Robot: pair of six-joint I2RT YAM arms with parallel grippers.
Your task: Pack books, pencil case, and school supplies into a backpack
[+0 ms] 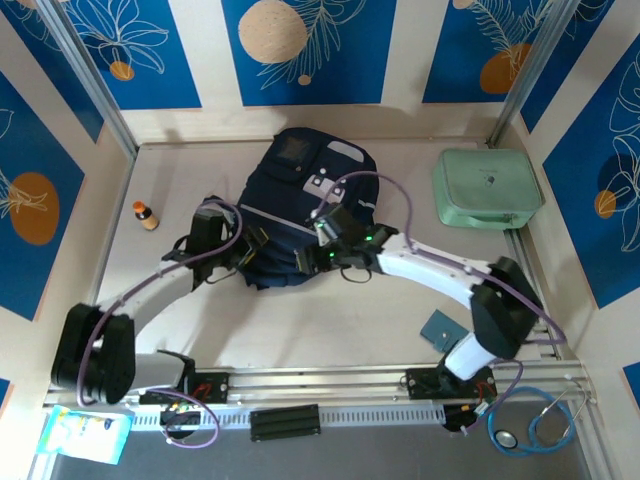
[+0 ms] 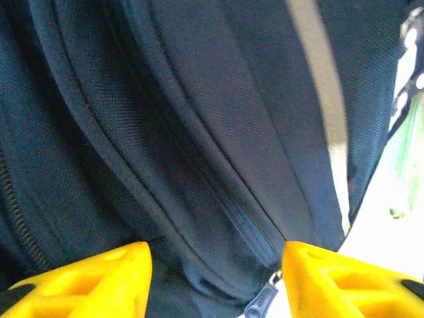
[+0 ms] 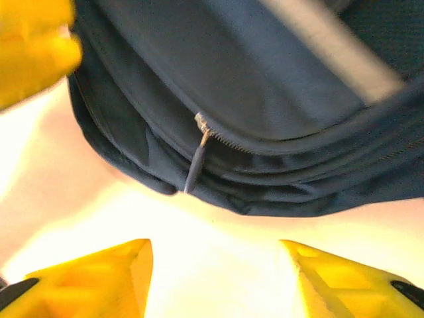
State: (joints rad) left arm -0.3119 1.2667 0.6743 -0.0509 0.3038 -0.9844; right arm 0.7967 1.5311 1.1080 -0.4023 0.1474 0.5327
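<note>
The backpack (image 1: 300,175) is lying mid-desk toward the far edge, with both arms covering its near end. The left tool (image 2: 215,268) is standing open against blurred dark fabric, gripping nothing. The right tool (image 3: 215,258) is also gaping open and empty, facing a dangling zipper pull (image 3: 196,159). A yellow blur (image 3: 30,50) is smearing that view's corner, too soft to identify. The teal booklet (image 1: 438,327) is lying toward the desk's near-right corner, partly covered by the right arm.

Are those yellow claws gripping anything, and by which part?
Nothing: the left gripper and right gripper both stand open at the backpack, near its zipper edge.
</note>
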